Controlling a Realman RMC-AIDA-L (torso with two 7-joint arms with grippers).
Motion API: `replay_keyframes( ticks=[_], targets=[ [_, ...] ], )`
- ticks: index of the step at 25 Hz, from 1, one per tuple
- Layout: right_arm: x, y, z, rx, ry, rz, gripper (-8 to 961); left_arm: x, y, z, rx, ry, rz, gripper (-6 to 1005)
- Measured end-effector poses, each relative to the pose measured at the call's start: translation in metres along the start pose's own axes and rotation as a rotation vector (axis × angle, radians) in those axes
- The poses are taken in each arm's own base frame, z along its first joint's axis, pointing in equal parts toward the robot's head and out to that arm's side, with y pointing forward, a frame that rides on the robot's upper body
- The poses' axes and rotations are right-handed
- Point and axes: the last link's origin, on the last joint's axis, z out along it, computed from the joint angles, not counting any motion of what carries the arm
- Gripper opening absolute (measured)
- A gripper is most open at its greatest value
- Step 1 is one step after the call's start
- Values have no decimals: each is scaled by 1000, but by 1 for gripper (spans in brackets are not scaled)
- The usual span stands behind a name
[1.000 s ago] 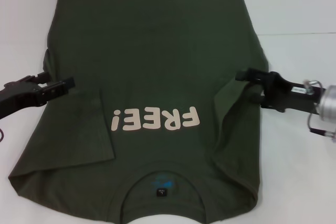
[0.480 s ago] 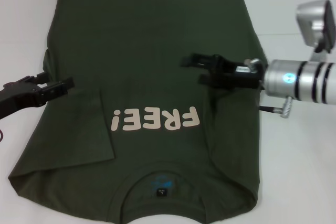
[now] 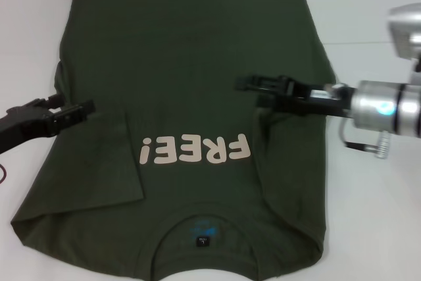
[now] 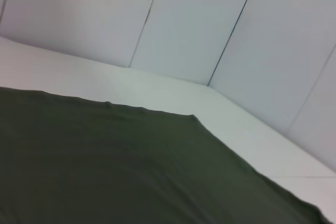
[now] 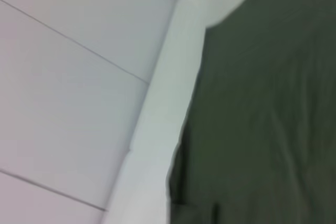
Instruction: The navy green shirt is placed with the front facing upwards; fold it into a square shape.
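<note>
Lying front up on the white table (image 3: 368,215), the navy green shirt (image 3: 191,83) had both sleeves folded inward. From the head, the right gripper (image 3: 253,83) had swung in over the chest since a second ago; whether it pinched cloth I could not tell. The left gripper (image 3: 82,108) stayed at its edge, grip unclear. Both wrist views showed only cloth, table and wall.

shirt (image 3: 184,97) flat on table (image 3: 368,215), left tool (image 3: 82,108) at its left edge, right tool (image 3: 253,83) above it
</note>
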Motion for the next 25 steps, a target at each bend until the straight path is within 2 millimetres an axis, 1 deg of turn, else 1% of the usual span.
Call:
replay_keyframes(
  ticks=[3, 5, 8, 11, 15, 17, 19, 22, 25],
  targets=[
    [-2, -1, -34, -68, -49, -42, 925, 0, 3, -3, -31, 4, -45, 862],
    [-2, -6, -61, -92, -78, -61, 924, 2, 5, -6, -57, 3, -81, 862],
    [1, -22, -103, -55, -92, -72, 924, 5, 8, -13, -113, -18, -159, 862],
    [7, -36, -138, -10, -68, -69, 924, 7, 9, -23, -151, -44, -238, 862],
    [17, -49, -174, 47, -5, -44, 924, 7, 5, -43, -167, -117, -357, 862],
    [19, -51, -184, 69, 29, -34, 923, 3, 4, -50, -166, -195, -397, 861],
    [20, -51, -190, 106, 82, -36, 923, 0, 5, -55, -169, -275, -403, 861],
    [19, -50, -190, 129, 127, -53, 922, -3, 5, -61, -162, -366, -384, 862],
    [17, -43, -185, 136, 195, -103, 921, 1, 4, -67, -155, -387, -339, 862]
  ],
)
